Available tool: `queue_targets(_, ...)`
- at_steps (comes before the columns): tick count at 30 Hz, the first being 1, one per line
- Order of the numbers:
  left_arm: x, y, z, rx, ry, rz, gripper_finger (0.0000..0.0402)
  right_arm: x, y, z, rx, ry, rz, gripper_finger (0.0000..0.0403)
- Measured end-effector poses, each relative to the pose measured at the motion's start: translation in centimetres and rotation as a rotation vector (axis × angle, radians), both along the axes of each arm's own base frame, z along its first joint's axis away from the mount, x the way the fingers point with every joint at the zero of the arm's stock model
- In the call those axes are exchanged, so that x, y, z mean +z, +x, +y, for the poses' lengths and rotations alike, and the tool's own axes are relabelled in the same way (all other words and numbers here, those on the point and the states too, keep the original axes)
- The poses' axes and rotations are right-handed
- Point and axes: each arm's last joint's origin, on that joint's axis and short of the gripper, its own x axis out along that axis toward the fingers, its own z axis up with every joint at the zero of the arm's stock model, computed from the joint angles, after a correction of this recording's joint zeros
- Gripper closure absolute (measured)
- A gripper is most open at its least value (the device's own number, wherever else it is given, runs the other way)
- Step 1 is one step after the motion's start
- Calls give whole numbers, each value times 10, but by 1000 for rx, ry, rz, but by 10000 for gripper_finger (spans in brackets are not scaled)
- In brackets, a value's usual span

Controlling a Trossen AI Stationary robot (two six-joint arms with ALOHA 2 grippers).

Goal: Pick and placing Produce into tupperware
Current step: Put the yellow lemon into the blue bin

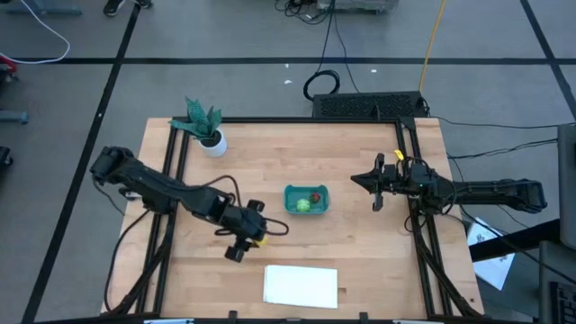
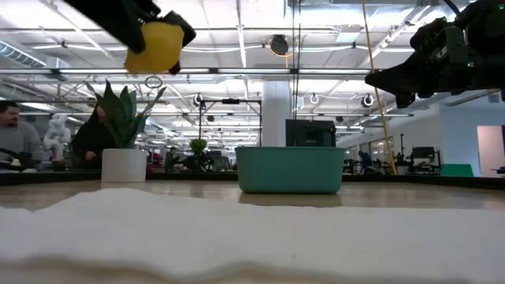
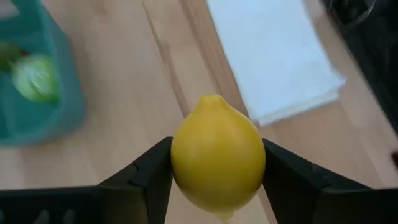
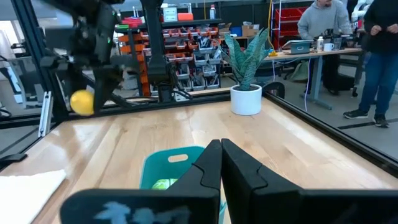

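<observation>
I count three pieces of produce and one tub. The tub (image 1: 306,200) is teal plastic, shallow, rectangular with rounded corners, and sits on the pale wood table (image 1: 360,261). Inside it I see two pieces: a round green one (image 1: 303,206) and a small red one (image 1: 316,197) just beside it. The third piece, a smooth yellow lemon (image 3: 217,155) with a pointed tip, is off the table, clamped between the dark fingers of my left gripper (image 1: 255,236), which hangs near the tub on its left. One flat white sheet (image 1: 301,284) lies near the tub, toward the front edge. One leafy plant in a white pot (image 1: 206,128) stands well apart from the tub. My right gripper (image 1: 379,183) hovers right of the tub, fingers together.
</observation>
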Motion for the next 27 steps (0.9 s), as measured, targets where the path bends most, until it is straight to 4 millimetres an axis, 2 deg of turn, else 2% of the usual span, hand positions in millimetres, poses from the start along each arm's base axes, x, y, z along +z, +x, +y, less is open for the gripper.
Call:
queue_targets(14, 41, -20, 42, 76, 5, -119, 177, -1, 0, 0, 0, -4, 9, 403)
queue_targets(19, 48, -22, 67, 153, 15, -139, 177, -1, 0, 0, 0, -7, 9, 403)
queue_targets(27, 47, -21, 113, 286, 36, -131, 177, -1, 0, 0, 0, -9, 9, 403)
